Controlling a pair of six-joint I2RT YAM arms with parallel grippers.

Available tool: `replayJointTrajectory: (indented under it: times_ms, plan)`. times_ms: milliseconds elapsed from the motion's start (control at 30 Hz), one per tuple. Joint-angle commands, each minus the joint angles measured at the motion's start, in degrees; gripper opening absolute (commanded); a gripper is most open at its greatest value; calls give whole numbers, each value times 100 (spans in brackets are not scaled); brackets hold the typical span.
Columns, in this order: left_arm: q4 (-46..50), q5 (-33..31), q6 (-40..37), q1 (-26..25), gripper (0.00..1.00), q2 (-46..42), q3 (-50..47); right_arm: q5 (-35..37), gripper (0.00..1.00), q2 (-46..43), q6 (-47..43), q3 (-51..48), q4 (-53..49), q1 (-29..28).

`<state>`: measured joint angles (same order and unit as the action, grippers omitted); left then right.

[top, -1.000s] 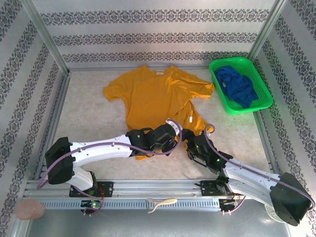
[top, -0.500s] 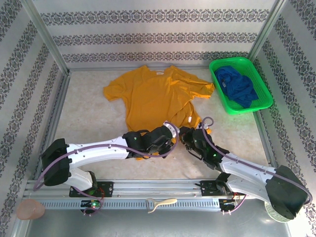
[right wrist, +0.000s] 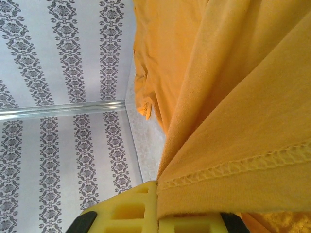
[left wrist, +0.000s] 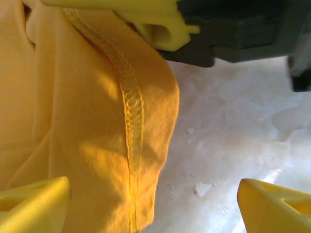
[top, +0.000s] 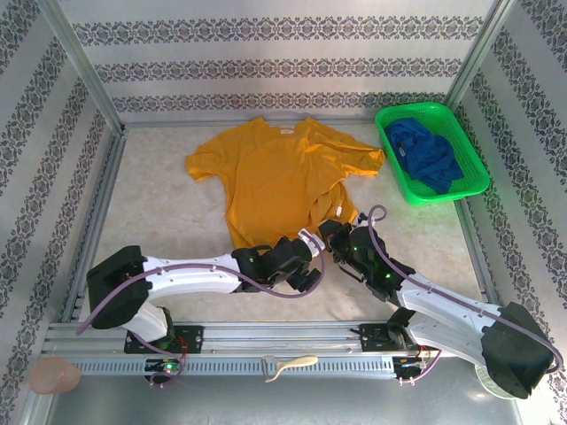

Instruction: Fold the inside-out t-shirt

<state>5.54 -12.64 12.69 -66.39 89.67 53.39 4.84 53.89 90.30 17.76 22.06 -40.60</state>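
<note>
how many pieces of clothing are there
2. A yellow t-shirt lies spread mid-table. A blue garment is bunched in the green basket at the far right. More could be hidden under the blue one.

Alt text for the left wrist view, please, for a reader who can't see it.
A stitched hem of the mustard-yellow t-shirt hangs above the pale table, between the wide-apart yellow fingertips of the left pincer. At the top edge, the right pincer touches the cloth.
</note>
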Motion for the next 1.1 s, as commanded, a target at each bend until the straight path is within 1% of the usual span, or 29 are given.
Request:
replayJointTrajectory:
  times_ms: [0, 67, 100, 133, 167, 233, 267, 300, 333, 367, 400, 433, 467, 500, 533, 567, 633, 700, 733, 800, 900, 1067]
  plan:
    - [-641, -757, -321, -49, 90, 367, 142, -139, 0, -80, 21, 158, 16, 43]
    - [-762, -1216, -347, 8, 89, 587, 220, -169, 0, -139, 48, 323, 8, 52]
    - [-870, -1383, -338, 97, 85, 650, 224, -187, 0, -199, 49, 333, -21, 53]
    - [-1004, -1493, -338, 165, 77, 665, 192, -200, 0, -243, 57, 342, -78, 76]
    - [-1164, -1540, -372, 262, 61, 618, 160, -212, 0, -316, 45, 342, -124, 93]
    - [-1213, -1311, -492, 456, 17, 386, 261, -319, 2, -487, -33, 297, -210, 212]
    - [-1063, -1165, -519, 544, 3, 257, 386, -342, 16, -619, -84, 251, -260, 284]
    - [-808, -946, -533, 658, 0, 108, 554, -360, 40, -790, -144, 228, -350, 367]
    - [-496, -585, -521, 793, 0, -41, 760, -365, 55, -993, -214, 14, -499, 431]
    - [-240, -365, -476, 902, 0, -163, 924, -335, 59, -1182, -268, -67, -656, 460]
    - [3, -40, -450, 1030, 0, -276, 1102, -289, 60, -1409, -342, -170, -805, 465]
    - [362, 302, -386, 1170, 0, -340, 1311, -265, 58, -1623, -440, -284, -893, 471]
    - [616, 500, -333, 1271, 0, -369, 1528, -285, 56, -1784, -524, -379, -1002, 449]
    - [956, 691, -328, 1356, 0, -382, 1738, -314, 50, -1931, -660, -496, -1074, 416]
    - [1227, 798, -366, 1403, 0, -379, 1936, -354, 43, -2088, -811, -583, -1158, 347]
    - [1460, 811, -408, 1418, 0, -362, 2114, -348, 37, -2197, -911, -652, -1240, 254]
    - [1819, 864, -510, 1427, 0, -323, 2435, -98, 26, -2405, -1036, -838, -1219, -112]
    - [2056, 982, -569, 1436, 0, -280, 2675, 329, 19, -2418, -1173, -940, -1135, -584]
    - [2150, 1047, -588, 1436, 0, -254, 2786, 615, 14, -2332, -1233, -946, -1065, -845]
    - [2348, 1127, -618, 1436, 0, -227, 2956, 944, 8, -2016, -1414, -900, -793, -1186]
    - [2545, 1220, -662, 1434, 0, -223, 3123, 1194, 1, -1310, -1575, -818, -237, -1408]
    - [2711, 1504, -692, 1431, 0, -420, 3168, 1431, 0, -230, -1851, -584, 695, -1402]
